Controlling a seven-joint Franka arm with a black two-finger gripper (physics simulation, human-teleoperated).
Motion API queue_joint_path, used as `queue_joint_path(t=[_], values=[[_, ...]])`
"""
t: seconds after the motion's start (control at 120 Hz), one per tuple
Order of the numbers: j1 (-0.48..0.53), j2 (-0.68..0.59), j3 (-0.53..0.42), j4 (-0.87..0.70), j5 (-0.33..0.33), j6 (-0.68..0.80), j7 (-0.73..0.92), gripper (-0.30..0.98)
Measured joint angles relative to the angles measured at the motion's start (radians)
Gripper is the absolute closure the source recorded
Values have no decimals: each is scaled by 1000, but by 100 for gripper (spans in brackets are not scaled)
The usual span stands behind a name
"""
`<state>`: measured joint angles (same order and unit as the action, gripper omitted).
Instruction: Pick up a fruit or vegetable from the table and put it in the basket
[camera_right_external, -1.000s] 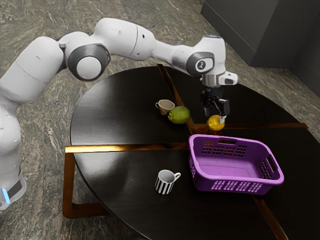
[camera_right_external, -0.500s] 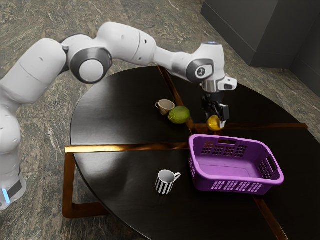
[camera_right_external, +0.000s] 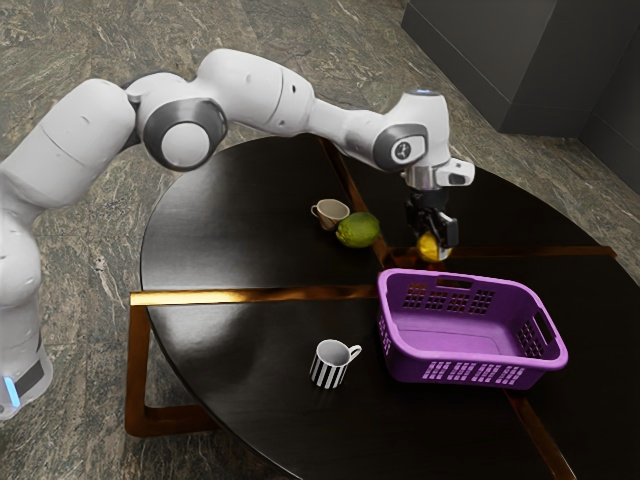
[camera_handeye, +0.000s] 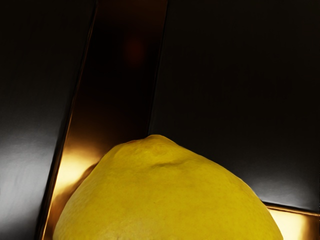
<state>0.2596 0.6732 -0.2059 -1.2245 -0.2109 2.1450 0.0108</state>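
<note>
The gripper was at the lemon, near the basket.
Whether apart or clamped, I could not tell; the lemon was probably light, firm and smooth-skinned, best gripped across its wide middle, clear of the tapered end.

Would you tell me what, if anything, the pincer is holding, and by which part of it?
That cannot be told: the pincer is right at the yellow fruit, but whether it grips it is unclear.
</note>
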Motion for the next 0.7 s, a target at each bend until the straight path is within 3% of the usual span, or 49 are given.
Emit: queue_joint_path(t=[0.117,0.2,0.275,0.342,0.45,0.642,0.7], values=[[-4,-43,10,-12,5,9,-10,33],[-38,-190,36,-123,7,13,-25,33],[-128,-388,69,-282,9,16,-53,33],[-233,-467,80,-334,30,17,-87,33],[-360,-487,82,-351,52,18,-142,34],[-424,-450,79,-338,64,26,-222,34],[-434,-445,80,-337,51,30,-244,22]])
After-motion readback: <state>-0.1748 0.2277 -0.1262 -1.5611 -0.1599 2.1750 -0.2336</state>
